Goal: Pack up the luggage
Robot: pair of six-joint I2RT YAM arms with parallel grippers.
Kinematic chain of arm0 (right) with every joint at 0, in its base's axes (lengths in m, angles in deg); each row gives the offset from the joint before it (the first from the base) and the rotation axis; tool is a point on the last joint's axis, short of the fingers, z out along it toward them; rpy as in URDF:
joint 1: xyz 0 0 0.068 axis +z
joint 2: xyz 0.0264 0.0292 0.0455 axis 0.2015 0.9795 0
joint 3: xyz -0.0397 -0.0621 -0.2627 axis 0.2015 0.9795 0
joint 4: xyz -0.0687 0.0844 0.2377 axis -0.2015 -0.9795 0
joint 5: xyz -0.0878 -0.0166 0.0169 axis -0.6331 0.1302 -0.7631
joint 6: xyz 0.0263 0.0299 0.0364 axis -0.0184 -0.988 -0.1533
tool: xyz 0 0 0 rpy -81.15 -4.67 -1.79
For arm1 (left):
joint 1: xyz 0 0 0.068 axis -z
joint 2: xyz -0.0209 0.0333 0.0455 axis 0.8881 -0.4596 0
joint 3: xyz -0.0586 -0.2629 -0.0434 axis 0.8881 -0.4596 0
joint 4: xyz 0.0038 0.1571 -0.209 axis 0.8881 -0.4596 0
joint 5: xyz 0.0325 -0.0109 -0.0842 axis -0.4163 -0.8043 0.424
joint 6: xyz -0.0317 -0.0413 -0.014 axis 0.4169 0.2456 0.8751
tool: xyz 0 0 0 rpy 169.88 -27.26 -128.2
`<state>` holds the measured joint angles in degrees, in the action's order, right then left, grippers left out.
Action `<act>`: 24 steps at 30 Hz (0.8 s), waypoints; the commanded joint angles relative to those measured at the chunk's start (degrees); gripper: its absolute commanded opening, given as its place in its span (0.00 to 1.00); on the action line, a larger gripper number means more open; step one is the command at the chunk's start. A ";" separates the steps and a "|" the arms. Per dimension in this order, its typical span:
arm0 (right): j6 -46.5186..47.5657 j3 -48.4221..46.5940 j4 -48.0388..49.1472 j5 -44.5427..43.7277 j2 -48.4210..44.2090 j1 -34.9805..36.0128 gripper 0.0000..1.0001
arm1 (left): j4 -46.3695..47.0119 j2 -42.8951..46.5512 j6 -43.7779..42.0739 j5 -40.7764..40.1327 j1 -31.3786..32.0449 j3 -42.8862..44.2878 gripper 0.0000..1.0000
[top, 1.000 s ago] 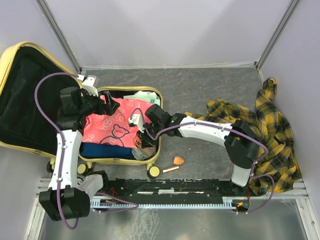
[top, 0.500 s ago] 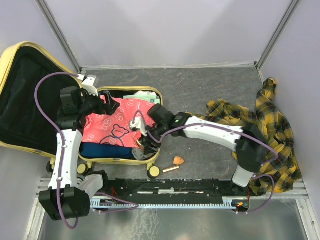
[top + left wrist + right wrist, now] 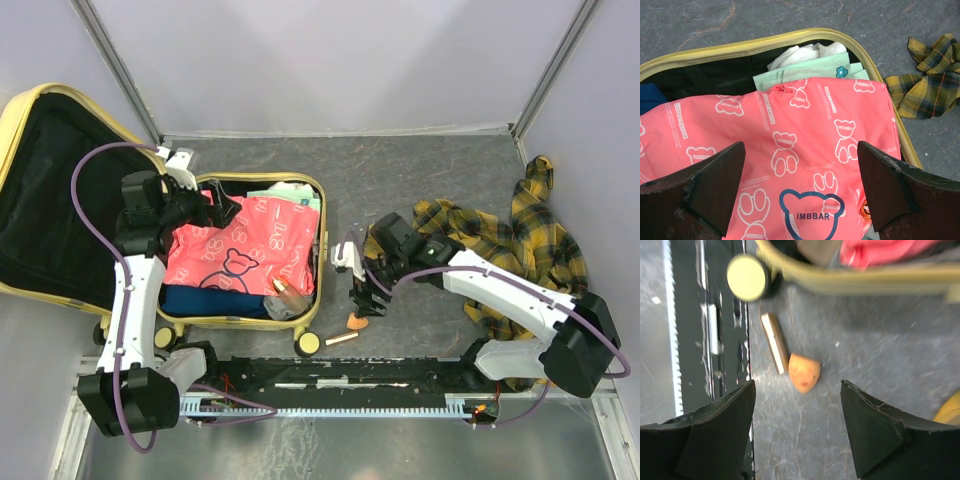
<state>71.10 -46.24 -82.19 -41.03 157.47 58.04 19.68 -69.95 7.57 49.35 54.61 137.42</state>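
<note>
Two loose items, an orange wedge (image 3: 804,372) and a pale stick (image 3: 774,342), lie just right of the open luggage (image 3: 40,200). Right gripper (image 3: 796,385) hovers spread and empty over them; left gripper (image 3: 801,147) gapes above the packed pink garment (image 3: 790,135). Next, probably: lower, pinch the wedge.

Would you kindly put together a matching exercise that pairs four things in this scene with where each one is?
Things:
1. pink bear-print garment
2. yellow plaid shirt
3. small orange wedge
4. left hand

Places:
a. on the table, beside a pale stick
b. crumpled at the table's right side
c. lying on top inside the luggage
d. open, above the packed luggage

Pairs: 1-c, 2-b, 3-a, 4-d
</note>
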 commanded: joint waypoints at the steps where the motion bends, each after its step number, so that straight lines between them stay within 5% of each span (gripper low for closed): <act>1: 1.88 7.47 3.86 -5.28 0.10 -0.05 0.75 | 2.71 0.02 0.03 0.99 -0.25 1.92 0.98; 17: 1.47 7.31 13.16 0.45 14.31 2.32 0.62 | 0.95 1.14 -0.33 -0.38 -0.24 0.78 0.98; 24: 2.02 5.92 11.08 -0.61 15.21 3.33 0.39 | 0.78 1.01 -0.59 -0.60 -0.25 0.69 0.98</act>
<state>72.26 -36.86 -70.67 -42.63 172.66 61.27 19.68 -69.95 7.57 49.24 54.61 137.42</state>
